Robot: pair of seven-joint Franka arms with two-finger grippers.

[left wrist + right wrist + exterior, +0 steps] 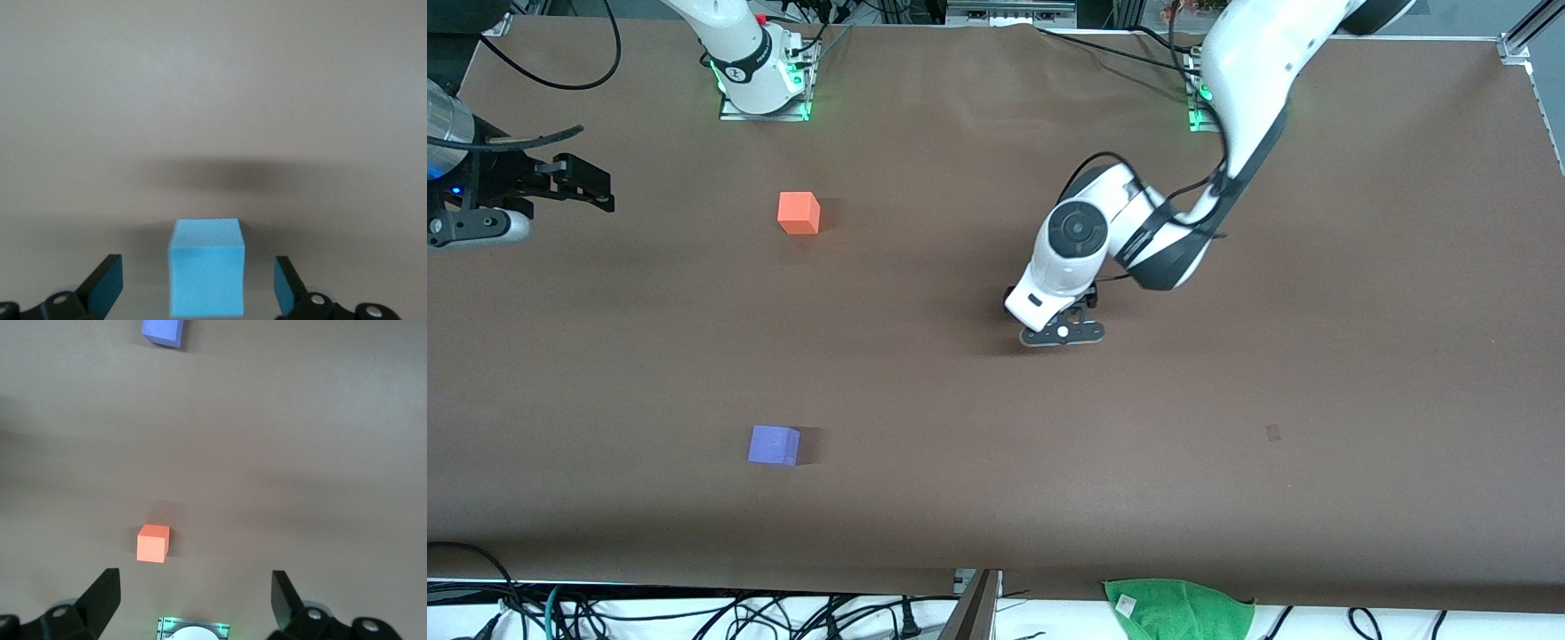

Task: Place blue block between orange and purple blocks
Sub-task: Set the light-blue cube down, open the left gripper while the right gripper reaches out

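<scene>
- Left wrist view shows the blue block (pixel 205 267) sitting on the table (pixel 213 87), right in the gap between the left gripper's (pixel 199 287) two fingers (pixel 107 283).
- Its jaws are wide open, one finger on each side of the block. Neither one touches it, so nothing is held.
- From the front, the left gripper (pixel 1063 333) is low over the middle of the table, and the arm hides the block.
- The orange block (pixel 799 212) lies at about ten o'clock from it. The purple block (pixel 774 444) lies at about eight o'clock.
- The gap between those two is toward nine o'clock, so I think that is the way to go after the squeeze.
- The right gripper (pixel 583 187) waits, open and empty, at its own end of the table.
</scene>
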